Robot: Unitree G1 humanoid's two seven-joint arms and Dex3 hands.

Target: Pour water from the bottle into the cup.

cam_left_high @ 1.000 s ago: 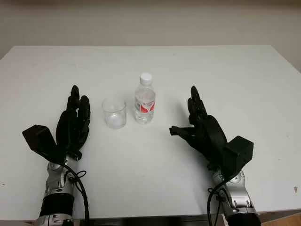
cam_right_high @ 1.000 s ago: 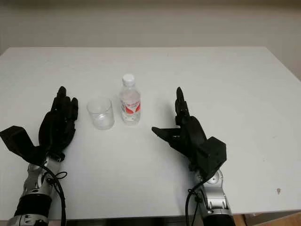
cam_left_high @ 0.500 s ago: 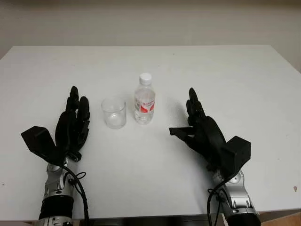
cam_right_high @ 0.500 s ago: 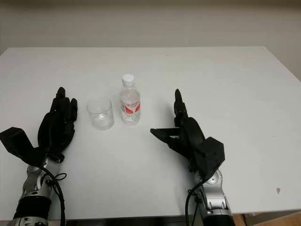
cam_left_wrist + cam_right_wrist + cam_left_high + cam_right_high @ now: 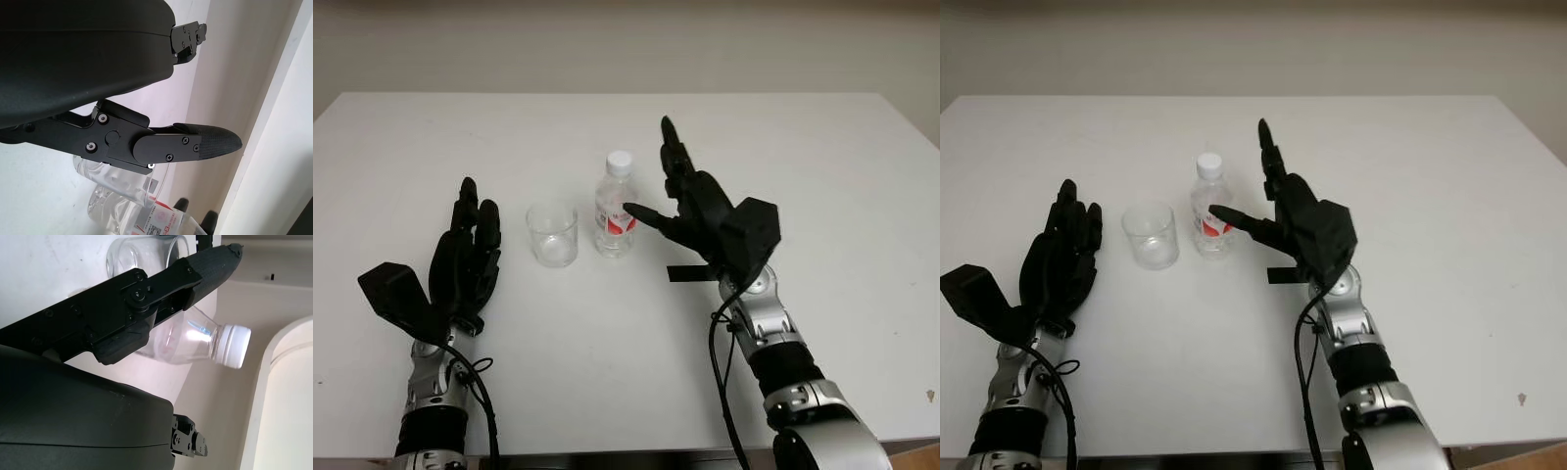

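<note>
The white worktop holds a bottle and cup mid-frame. The right robot hand, open, reaches beside the bottle to grab it; the left robot hand waits open, lower left.

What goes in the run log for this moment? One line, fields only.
stage: reaching for bottle | right hand: open, beside bottle, no grasp | left hand: open, parked left of cup | bottle: upright, capped | cup: upright
</note>
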